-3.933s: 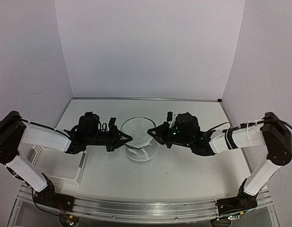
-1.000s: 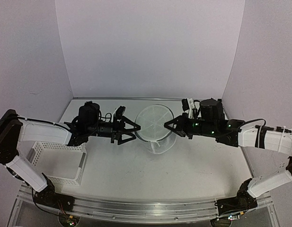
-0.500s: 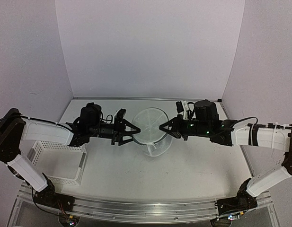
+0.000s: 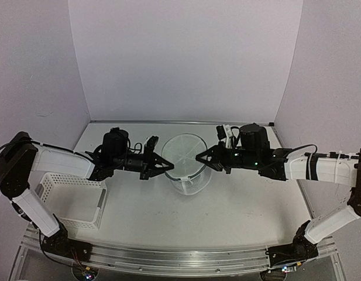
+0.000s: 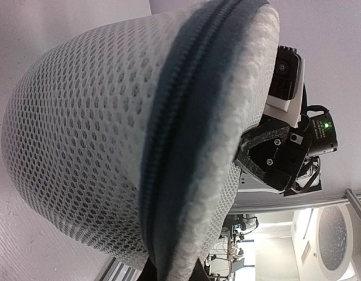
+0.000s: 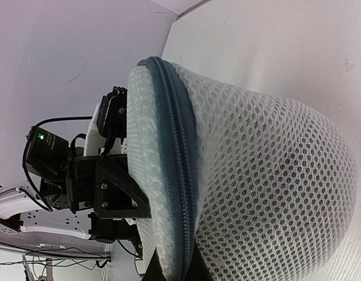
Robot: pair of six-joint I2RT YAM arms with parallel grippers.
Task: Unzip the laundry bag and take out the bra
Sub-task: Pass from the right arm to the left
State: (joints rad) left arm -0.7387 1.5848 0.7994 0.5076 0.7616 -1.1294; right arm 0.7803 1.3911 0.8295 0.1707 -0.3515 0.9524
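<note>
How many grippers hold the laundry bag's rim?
2: the left gripper shut on the laundry bag at its left rim, the right gripper at its right.

A robotics lab booth: white panel walls (image 4: 186, 64) and an aluminium mounting rail (image 4: 180, 257).
</note>
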